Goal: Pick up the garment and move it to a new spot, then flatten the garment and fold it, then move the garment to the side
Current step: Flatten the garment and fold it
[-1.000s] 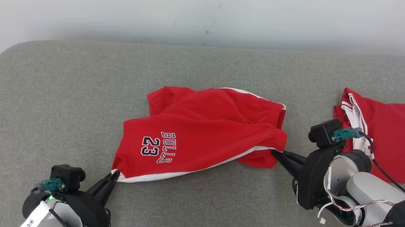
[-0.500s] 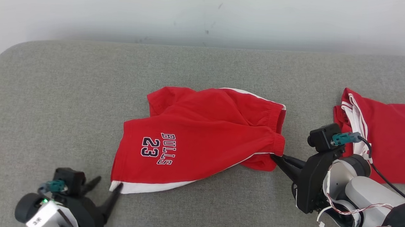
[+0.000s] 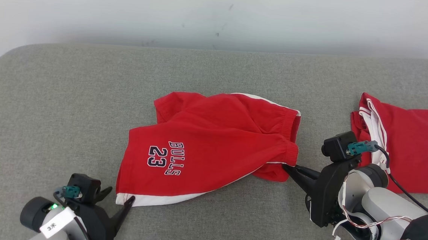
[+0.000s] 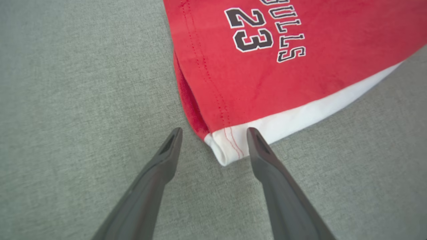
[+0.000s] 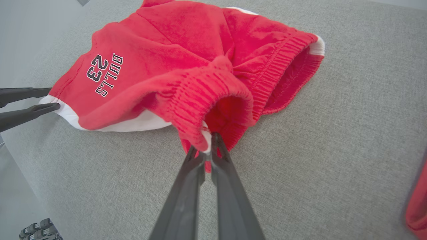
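The garment [image 3: 212, 146] is a pair of red shorts with white trim and "BULLS 23" print, lying rumpled in the middle of the grey cushion [image 3: 217, 71]. My left gripper [image 3: 118, 198] stands open at its near-left hem corner [image 4: 227, 146], which lies on the cushion between the fingers [image 4: 267, 160], not gripped. My right gripper [image 3: 288, 167] is shut on the elastic waistband [image 5: 203, 140] at the shorts' right end, lifting it slightly. The left gripper's fingers [image 5: 30, 111] also appear at the left edge of the right wrist view.
A second red garment with white stripes [image 3: 408, 145] lies at the cushion's right side, behind my right arm. A pale wall [image 3: 221, 15] rises behind the cushion. The cushion's rounded left end [image 3: 3, 60] drops off at far left.
My left gripper opened and let go of the hem corner, then drew back a little toward me. The corner dropped onto the cushion. The right gripper kept its hold on the waistband.
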### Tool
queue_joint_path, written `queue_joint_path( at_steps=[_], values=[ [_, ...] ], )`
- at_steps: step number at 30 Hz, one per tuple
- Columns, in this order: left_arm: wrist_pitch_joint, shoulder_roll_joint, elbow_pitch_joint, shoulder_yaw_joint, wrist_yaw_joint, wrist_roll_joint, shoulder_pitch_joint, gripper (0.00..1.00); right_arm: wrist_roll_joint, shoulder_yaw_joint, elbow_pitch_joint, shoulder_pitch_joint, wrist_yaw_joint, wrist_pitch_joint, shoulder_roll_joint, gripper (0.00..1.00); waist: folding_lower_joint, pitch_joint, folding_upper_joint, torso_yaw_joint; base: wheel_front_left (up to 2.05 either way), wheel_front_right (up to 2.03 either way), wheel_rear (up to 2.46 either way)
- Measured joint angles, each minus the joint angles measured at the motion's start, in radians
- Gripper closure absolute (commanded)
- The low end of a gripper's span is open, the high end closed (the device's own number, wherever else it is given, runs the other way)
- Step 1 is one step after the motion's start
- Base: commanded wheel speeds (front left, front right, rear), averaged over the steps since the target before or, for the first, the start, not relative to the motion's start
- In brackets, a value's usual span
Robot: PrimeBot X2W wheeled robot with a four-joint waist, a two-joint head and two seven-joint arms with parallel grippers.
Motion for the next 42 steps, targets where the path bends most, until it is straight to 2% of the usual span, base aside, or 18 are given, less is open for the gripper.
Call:
queue_joint_path(
  at_steps=[3,4,6,8,15,23,26,27,28,31,34,37,38,39,42],
  values=[
    [0.000,0.001,-0.002,-0.003,0.010,0.017,-0.012,0.00,0.000,0.000,0.001,0.000,0.000,0.000,0.000,1.00,0.0000,0.001,0.0000,-0.001,0.00,0.00,0.00],
    [0.000,0.000,-0.005,-0.004,0.009,0.017,-0.013,0.04,0.000,0.000,0.002,0.000,0.000,0.000,0.000,1.00,0.0000,0.001,0.0000,-0.001,0.00,0.00,0.00],
    [0.004,-0.005,-0.008,-0.015,0.008,0.017,-0.013,0.55,0.000,0.000,0.003,0.000,0.001,0.000,0.000,1.00,0.0000,0.001,0.0000,-0.001,0.00,0.00,0.00],
    [0.012,-0.007,-0.008,-0.029,0.006,0.019,-0.013,1.00,0.000,0.000,0.004,0.000,0.002,0.000,-0.001,1.00,0.0000,0.001,0.0000,0.000,0.00,0.00,0.00],
    [0.005,-0.004,-0.015,-0.027,0.011,0.029,-0.013,1.00,0.000,-0.001,0.011,0.000,0.008,-0.005,-0.001,1.00,0.0000,-0.004,0.0000,0.005,0.00,0.00,0.00],
    [-0.057,0.026,-0.091,0.033,0.016,0.001,-0.010,1.00,0.021,-0.009,0.012,0.018,0.009,-0.013,-0.009,1.00,0.0000,-0.012,0.0000,0.005,0.00,0.00,0.00],
    [-0.064,0.038,-0.114,0.051,0.004,-0.014,-0.009,1.00,0.047,-0.019,0.002,0.019,0.014,-0.004,-0.003,1.00,0.0000,-0.003,0.0000,-0.002,0.00,0.00,0.00],
    [-0.072,0.040,-0.128,0.091,-0.028,-0.066,-0.022,1.00,0.055,-0.027,0.004,0.000,0.017,0.010,0.004,1.00,0.0000,0.008,-0.0001,-0.009,0.00,0.00,0.00],
    [-0.072,0.042,-0.131,0.109,-0.041,-0.084,-0.042,1.00,0.055,-0.031,0.006,-0.019,0.018,0.022,0.007,1.00,0.0000,0.015,0.0000,-0.012,0.00,0.00,0.00],
    [-0.055,0.042,-0.116,0.184,-0.085,-0.157,-0.154,1.00,0.086,-0.061,0.050,-0.122,0.026,0.071,0.029,1.00,0.0001,0.044,0.0001,-0.023,0.00,0.00,0.00],
    [-0.023,0.037,-0.068,0.263,-0.097,-0.204,-0.328,1.00,0.098,-0.106,0.129,-0.293,0.025,0.120,0.070,1.00,0.0002,0.079,0.0001,-0.034,0.00,0.00,0.00],
    [0.017,0.026,-0.010,0.308,-0.096,-0.184,-0.549,1.00,0.079,-0.165,0.229,-0.526,-0.005,0.141,0.116,1.00,0.0003,0.118,0.0001,-0.045,0.00,0.00,0.00],
    [0.025,0.014,0.012,0.329,-0.096,-0.183,-0.626,1.00,0.075,-0.198,0.265,-0.610,-0.025,0.135,0.133,1.00,0.0003,0.132,0.0001,-0.048,0.00,0.00,0.00],
    [0.028,0.006,0.034,0.344,-0.096,-0.174,-0.701,1.00,0.070,-0.227,0.300,-0.692,-0.047,0.120,0.149,1.00,0.0003,0.146,0.0001,-0.050,0.00,0.00,0.00],
    [0.016,-0.009,0.053,0.400,-0.093,-0.155,-0.891,1.00,-0.003,-0.268,0.328,-0.895,-0.072,0.049,0.165,1.00,0.0002,0.188,0.0000,-0.052,0.00,0.00,0.00]
  ],
)
